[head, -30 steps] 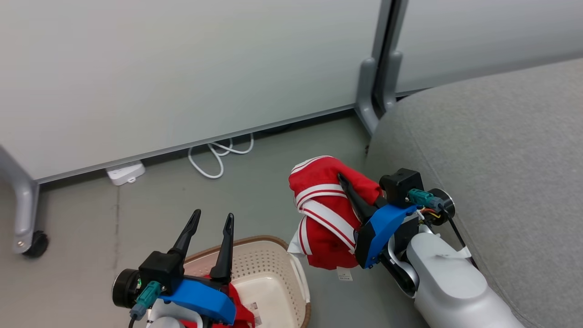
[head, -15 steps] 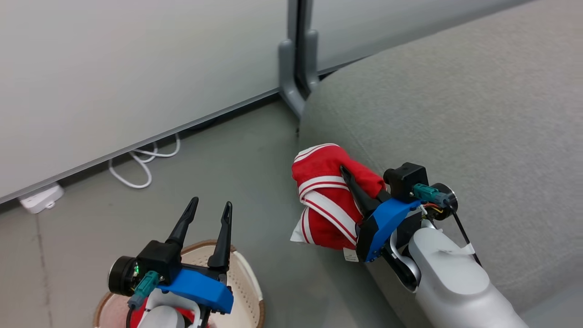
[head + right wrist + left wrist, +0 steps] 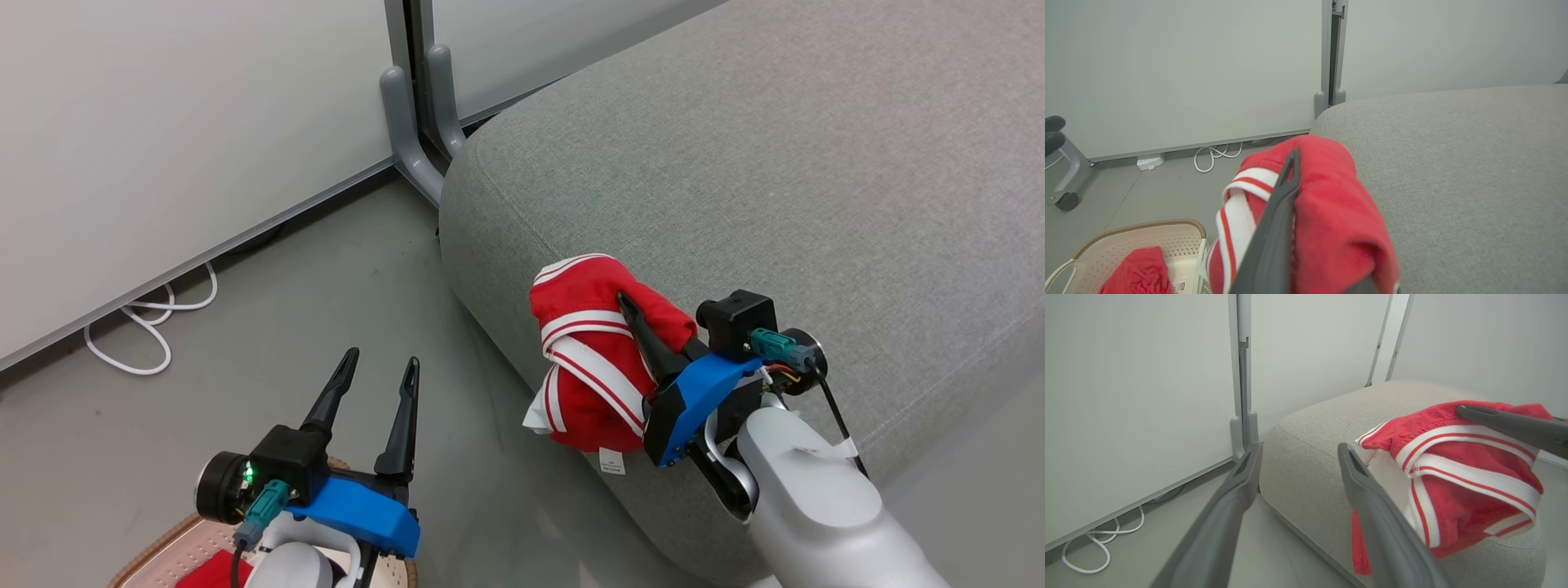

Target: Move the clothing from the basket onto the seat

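My right gripper (image 3: 633,314) is shut on a bunched red garment with white stripes (image 3: 588,359), held in the air at the grey seat's (image 3: 775,180) near left edge. The same garment (image 3: 1457,473) hangs to the right in the left wrist view, and it drapes over my right finger (image 3: 1278,216) in the right wrist view. My left gripper (image 3: 380,371) stands open and empty above the floor. The cream basket (image 3: 1126,249) with its brown rim sits on the floor, with a second red garment (image 3: 1137,271) in it. Part of the basket's rim (image 3: 155,543) peeks out under my left arm.
A pale partition wall (image 3: 163,122) with a grey post and foot (image 3: 412,122) stands behind the seat's corner. A white cable (image 3: 147,327) lies looped on the grey floor by the wall. A white power block (image 3: 1150,162) and a castor wheel (image 3: 1065,201) sit at the wall.
The head view has swung right: wall, cable and basket slid left and down, and the seat now takes up more of the picture. The held garment now hangs over the seat's edge instead of the floor.
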